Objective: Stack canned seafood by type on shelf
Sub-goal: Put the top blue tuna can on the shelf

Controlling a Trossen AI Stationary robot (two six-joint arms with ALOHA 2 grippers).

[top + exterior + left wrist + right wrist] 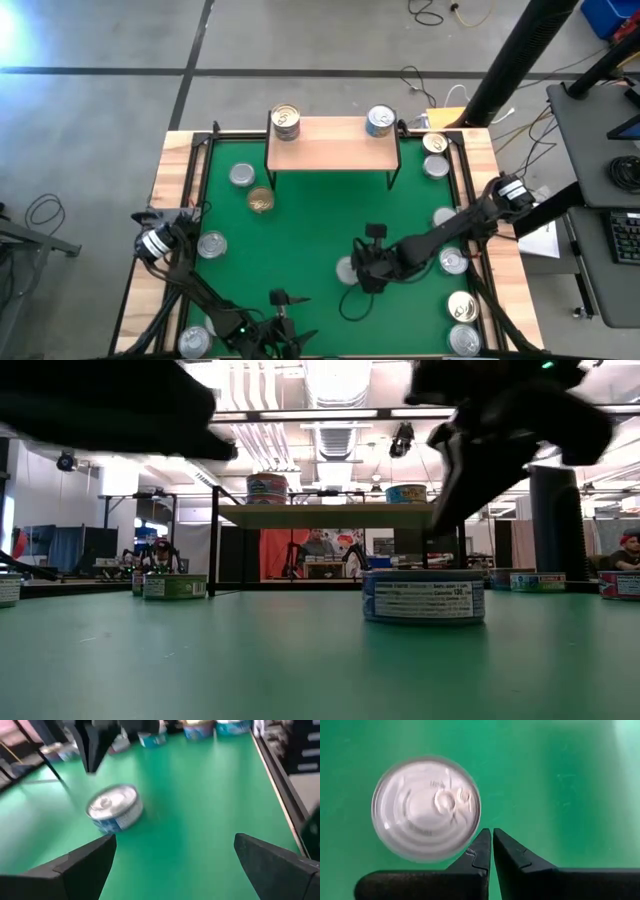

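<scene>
Hovering near the middle of the green mat, our right gripper (491, 840) has its jaws pressed together, empty, just beside a short round silver-topped tin (426, 807). Our left gripper (172, 852), jaws spread, waits at six o'clock. Three tins stand on the light-wood shelf (333, 142) at twelve.

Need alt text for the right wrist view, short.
The right gripper, fingers shut and empty, hangs over the green table beside a silver-topped can seen from straight above. Nothing else is in view.
</scene>
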